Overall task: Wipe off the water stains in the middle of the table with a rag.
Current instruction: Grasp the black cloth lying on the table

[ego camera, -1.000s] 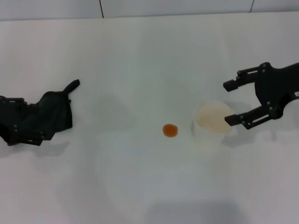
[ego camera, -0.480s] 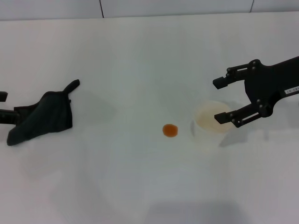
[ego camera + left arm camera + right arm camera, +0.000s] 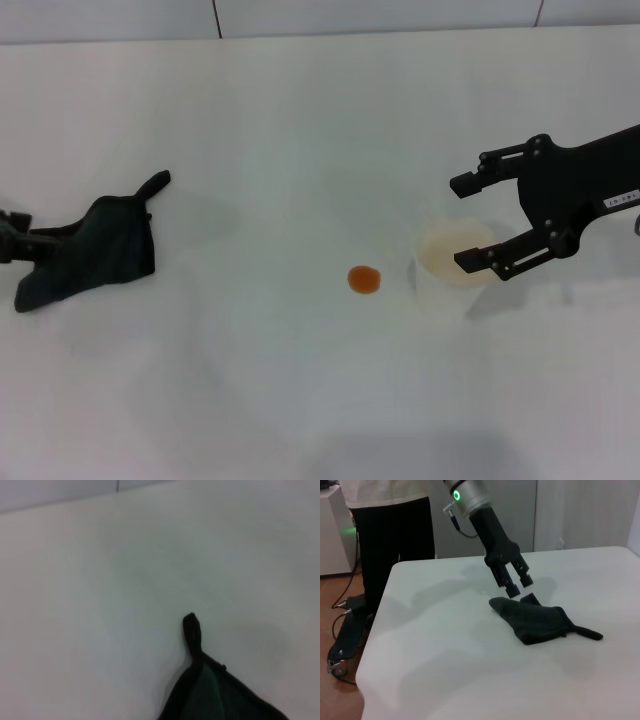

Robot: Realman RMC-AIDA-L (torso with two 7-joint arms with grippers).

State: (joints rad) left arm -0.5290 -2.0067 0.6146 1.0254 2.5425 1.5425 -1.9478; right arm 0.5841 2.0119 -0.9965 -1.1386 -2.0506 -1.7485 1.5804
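At the far left, the left pincer (image 3: 8,232) sits at the edge of the head view, just over the near corner of the rag (image 3: 90,250). In the right wrist view the left pincer (image 3: 516,586) hangs just above that end of the rag (image 3: 540,622), its fingers (image 3: 511,589) wide apart and not closed on the cloth. The rag lies flat on the white bench (image 3: 300,130), spreading away from the left pincer toward the middle, its pointed tail (image 3: 155,183) on the side farthest from the pincer. The left wrist view shows the tail (image 3: 192,630) rising from the dark cloth.

The orange-brown stain (image 3: 364,280) lies near the middle of the bench, well apart from the left pincer and the rag, and nearer to the right pincer.

Just beyond the stain stands a pale plastic cup (image 3: 452,262). The right pincer (image 3: 468,222) hovers over it with its fingers spread wide, one fingertip (image 3: 470,260) above the cup's rim and the other clear of the cup on the far side. It grips nothing.
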